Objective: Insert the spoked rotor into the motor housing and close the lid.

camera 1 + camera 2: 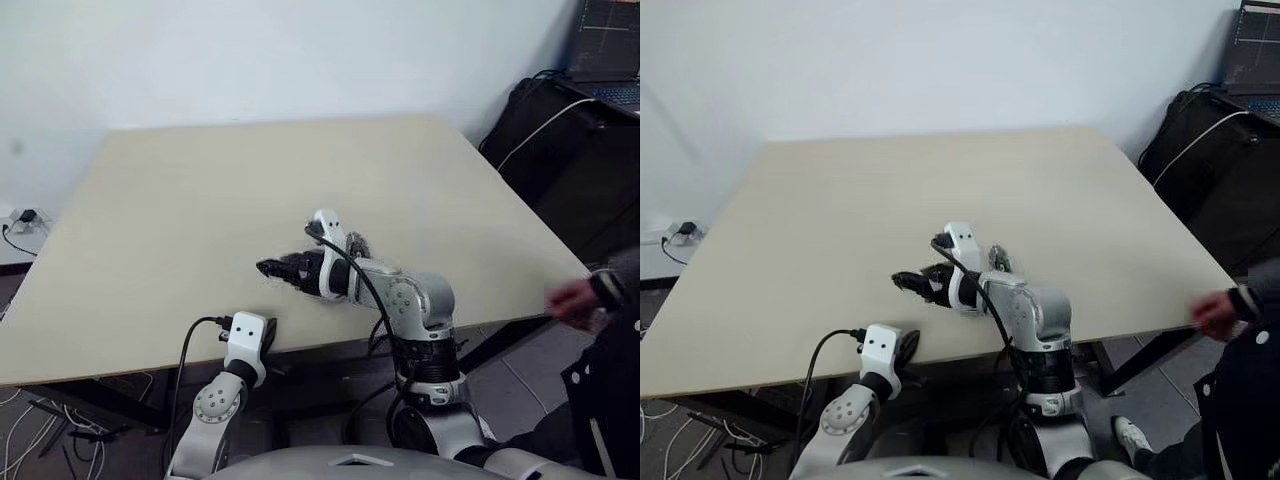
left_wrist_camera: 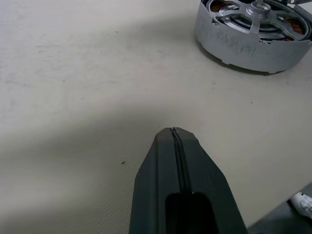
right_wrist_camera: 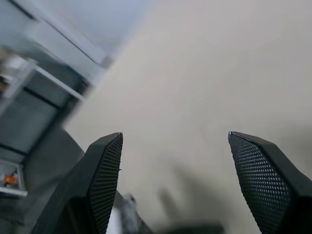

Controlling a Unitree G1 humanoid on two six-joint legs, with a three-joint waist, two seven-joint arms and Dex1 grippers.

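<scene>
Now the motor housing sits on the beige counter near its front edge, with the spoked rotor seemingly seated inside over the coppery windings. Its 2 fingers pressed together, the left gripper rests at that front edge. Nearby, the right gripper hangs over the counter, fingers spread wide, pinching nothing.

Right arm reaches forward, wrist bent across to the left, and the right gripper shows its fingers spread wide, empty. Left gripper sits low, fingers pressed tight together.
</scene>
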